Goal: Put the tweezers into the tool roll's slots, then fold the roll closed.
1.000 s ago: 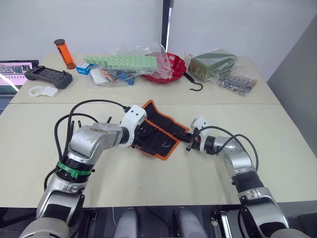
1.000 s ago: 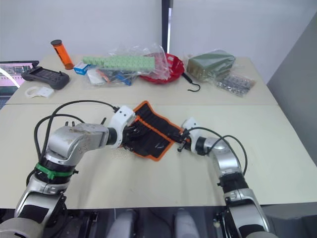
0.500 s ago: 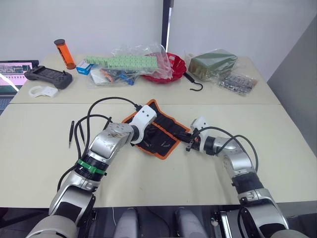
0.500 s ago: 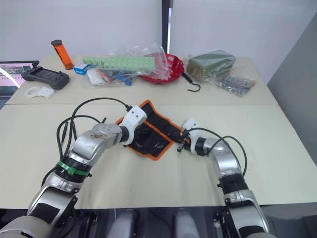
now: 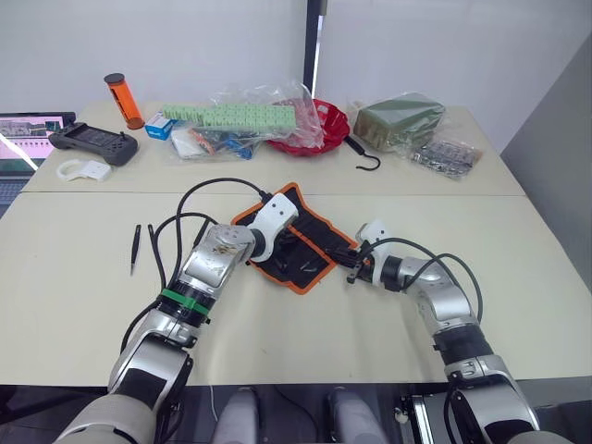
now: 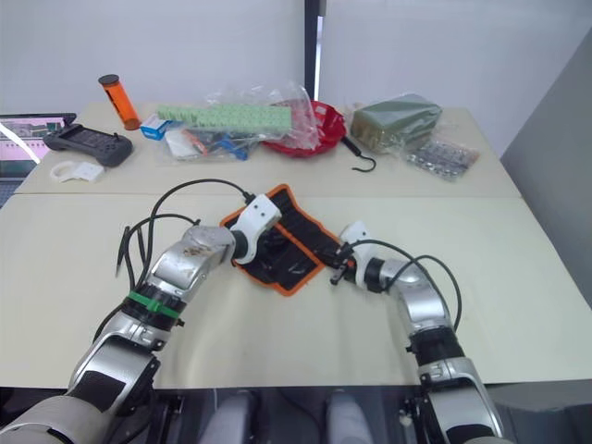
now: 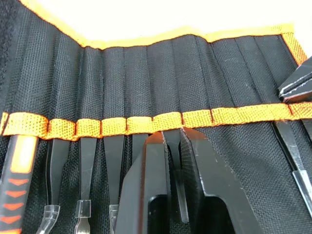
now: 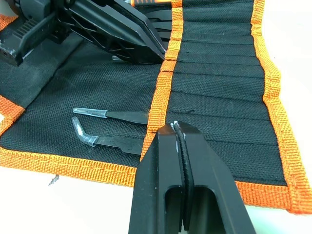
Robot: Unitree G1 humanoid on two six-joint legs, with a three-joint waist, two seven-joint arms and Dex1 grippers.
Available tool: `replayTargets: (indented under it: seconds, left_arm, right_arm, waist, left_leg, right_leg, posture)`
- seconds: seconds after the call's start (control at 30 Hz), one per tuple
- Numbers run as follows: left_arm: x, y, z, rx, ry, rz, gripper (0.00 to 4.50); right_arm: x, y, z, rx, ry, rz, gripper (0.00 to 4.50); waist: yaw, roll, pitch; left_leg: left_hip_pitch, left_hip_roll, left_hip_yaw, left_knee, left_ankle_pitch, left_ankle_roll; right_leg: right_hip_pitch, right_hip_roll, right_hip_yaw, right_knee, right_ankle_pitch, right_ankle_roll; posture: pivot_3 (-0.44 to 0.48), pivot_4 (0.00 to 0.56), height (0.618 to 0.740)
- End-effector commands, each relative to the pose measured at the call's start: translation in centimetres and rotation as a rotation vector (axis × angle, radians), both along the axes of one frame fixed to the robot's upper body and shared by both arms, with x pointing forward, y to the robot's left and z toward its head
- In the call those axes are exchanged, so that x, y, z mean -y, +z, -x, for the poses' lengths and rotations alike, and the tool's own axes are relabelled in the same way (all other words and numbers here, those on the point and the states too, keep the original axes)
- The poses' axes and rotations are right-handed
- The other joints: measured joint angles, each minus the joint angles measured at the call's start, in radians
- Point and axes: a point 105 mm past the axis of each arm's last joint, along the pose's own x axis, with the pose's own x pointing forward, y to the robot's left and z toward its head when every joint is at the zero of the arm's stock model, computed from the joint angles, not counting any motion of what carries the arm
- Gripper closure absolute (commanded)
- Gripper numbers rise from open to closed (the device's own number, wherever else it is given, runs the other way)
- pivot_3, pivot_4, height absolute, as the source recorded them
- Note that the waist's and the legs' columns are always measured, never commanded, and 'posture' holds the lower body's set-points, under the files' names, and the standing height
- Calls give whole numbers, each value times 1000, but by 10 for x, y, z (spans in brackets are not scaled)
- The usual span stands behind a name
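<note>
The tool roll (image 5: 317,242) lies open on the cream table, black with orange piping and an orange strip (image 7: 229,116) across its slots (image 7: 146,63). My left gripper (image 7: 174,139) is over the roll's middle, shut on one of the tweezers (image 7: 181,197), whose blunt end is tucked under the strip. Several tweezers (image 7: 87,156) stand in the slots beside it. My right gripper (image 8: 177,127) is shut, tips pressed on the orange strip near the roll's right end, beside two capped tweezers (image 8: 119,115). Loose tweezers lie on the table to the left.
Along the table's far side stand an orange cylinder (image 5: 120,100), a black game controller (image 5: 92,141), plastic bags (image 5: 236,120), a red bowl (image 5: 326,122), a black hook (image 5: 366,157) and a green package (image 5: 398,118). My left arm's cables (image 5: 185,227) loop over the table.
My left arm has swung right and forward over the roll, uncovering the loose tweezers on the table. The roll has shifted slightly. The right gripper has stayed put.
</note>
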Motion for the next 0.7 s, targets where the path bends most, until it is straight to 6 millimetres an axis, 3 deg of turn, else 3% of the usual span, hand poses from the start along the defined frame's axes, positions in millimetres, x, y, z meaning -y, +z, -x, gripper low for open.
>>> replayTargets:
  seconds: [0.03, 0.23, 0.3, 0.43, 0.53, 0.7]
  left_arm:
    - [-4, 25, 4, 22, -9, 78, 2631]
    - [-23, 44, 18, 40, 28, 134, 663]
    - [-42, 52, 22, 73, 78, 133, 120]
    - [-72, 64, 33, 98, 159, 166, 120]
    - [-118, 77, 49, 172, 286, 193, 120]
    - [-190, 69, 77, 225, 557, 184, 120]
  right_arm:
    - [-2, -26, 9, -100, 14, 50, 4500]
    - [-4, -28, 8, -102, 22, 55, 4500]
    - [-4, -28, 6, -99, 22, 55, 4500]
    - [-6, -25, 4, -86, 24, 46, 4500]
    - [-8, -29, 5, -87, 44, 67, 4500]
    - [-11, -32, 2, -76, 45, 74, 4500]
  waist:
    - [0, 0, 0]
    - [-4, 0, 0]
    - [-6, 0, 0]
    - [-9, 0, 0]
    - [-19, 0, 0]
    - [-24, 0, 0]
  left_leg:
    - [0, 0, 0, 0, 0, 0]
    - [1, 0, 0, -1, 0, 0]
    - [1, 1, 0, -1, 0, 0]
    - [1, 1, 0, -1, 0, 0]
    - [1, 1, 0, -2, 0, 0]
    - [2, 2, 0, -3, 0, 0]
  right_leg:
    - [0, 0, 0, 0, 0, 0]
    - [0, 0, 0, 0, 0, 0]
    - [0, 0, 0, 0, 0, 0]
    - [0, 0, 0, 0, 0, 0]
    - [0, 0, 0, 0, 0, 0]
    - [0, 0, 0, 0, 0, 0]
  posture:
    - [0, 150, 740]
    - [0, 150, 740]
    - [0, 150, 740]
    - [0, 150, 740]
    - [0, 150, 740]
    - [0, 150, 740]
